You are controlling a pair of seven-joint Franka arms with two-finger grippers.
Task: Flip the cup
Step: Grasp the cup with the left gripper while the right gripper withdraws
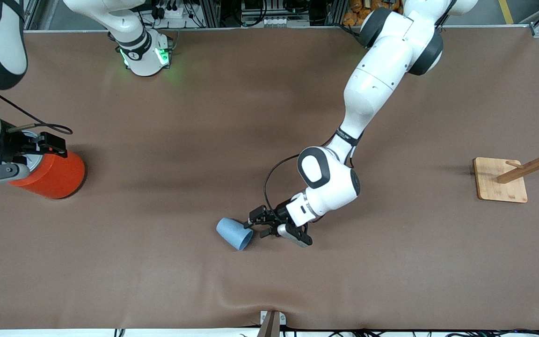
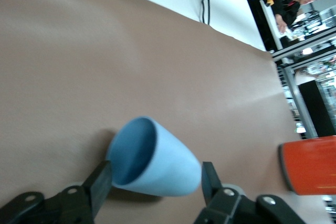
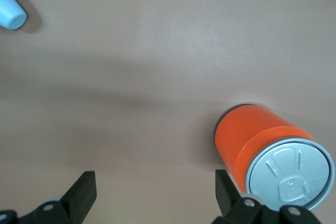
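Two jaws of my left gripper (image 2: 152, 187) stand apart, flanking the light-blue cup (image 2: 152, 161), which lies on its side mid-tabletop (image 1: 269, 140). I fear it rolls away if one finger touches first. My right gripper (image 3: 152, 198) waits open over the orange can (image 3: 273, 156).

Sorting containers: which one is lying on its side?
The small blue cup, tipped over by the left claw mid-table. The big orange can stands upright at the right arm's end.
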